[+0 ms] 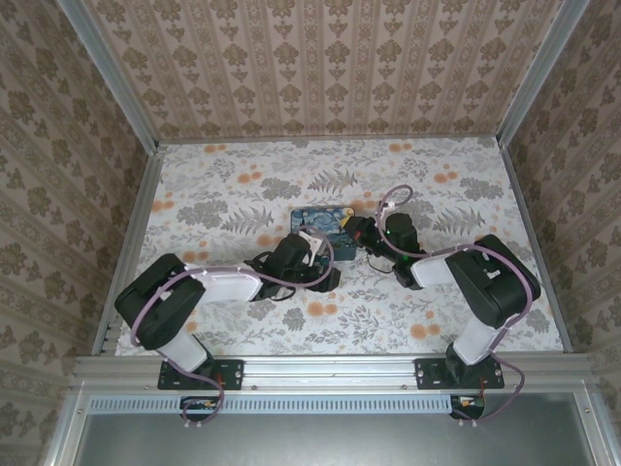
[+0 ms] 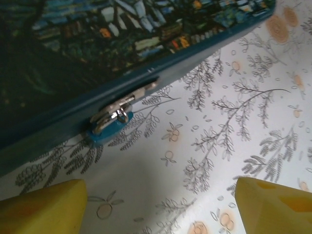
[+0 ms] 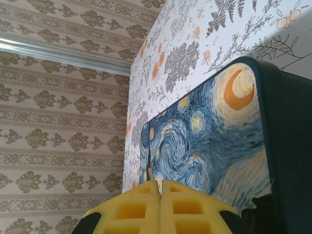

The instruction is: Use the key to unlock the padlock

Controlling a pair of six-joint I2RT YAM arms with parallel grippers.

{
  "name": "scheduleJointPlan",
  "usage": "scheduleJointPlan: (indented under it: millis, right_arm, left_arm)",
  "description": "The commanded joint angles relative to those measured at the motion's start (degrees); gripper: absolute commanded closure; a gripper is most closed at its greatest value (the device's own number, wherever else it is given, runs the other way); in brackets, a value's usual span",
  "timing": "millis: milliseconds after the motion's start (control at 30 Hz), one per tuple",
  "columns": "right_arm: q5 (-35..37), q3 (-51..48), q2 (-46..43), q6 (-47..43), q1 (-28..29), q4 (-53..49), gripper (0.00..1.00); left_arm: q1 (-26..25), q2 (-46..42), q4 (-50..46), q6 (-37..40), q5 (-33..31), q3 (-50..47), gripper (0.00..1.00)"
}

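Tiny bluish-grey padlock [image 2: 108, 124] hangs at the starry-painted box [image 2: 97, 48] edge, ahead-left of the nearer, wide-open left gripper [image 2: 158, 195]; right gripper [image 3: 160, 189] clamps a thin pale sliver [image 3: 157, 184].

Nothing legible — neither the box [image 3: 209, 146] nor the padlock [image 2: 105, 130] shows any readable word, number or brand.

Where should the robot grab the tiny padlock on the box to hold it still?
Probably the padlock's blue body, pinched by its sides, coming in low over the table from the front of the box. The metal loop is hooked through the latch against the box wall, so only the body sticks out free. The open left gripper faces it.
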Motion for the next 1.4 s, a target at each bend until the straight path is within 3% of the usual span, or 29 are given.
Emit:
scheduleJointPlan:
  millis: [0,500,800,1000,1367]
  right_arm:
    - [-1.96,1.16,1.93,1.83,-0.94,4.71,1.00]
    - [-3.71,1.27,5.06,3.45,-1.99,7.65,1.00]
    - [-3.69,1.26,5.20,3.45,-2.00,7.36,1.00]
    - [-3.38,1.06,5.32,3.27,-1.98,7.06,1.00]
    - [-2.98,0.73,5.60,3.29,-2.01,7.10,1.00]
  left_arm:
    - [0.56,2.52,5.33,1.43,-2.38,1.90,0.21]
    - [1.89,10.88,15.32,5.38,-5.36,3.14,0.26]
    - [2.21,11.19,20.72,3.23,-2.98,2.21,0.26]
    - [3.70,11.06,25.25,-0.72,1.88,1.11,0.26]
    - [4.17,13.01,21.40,-0.02,2.11,3.57,0.26]
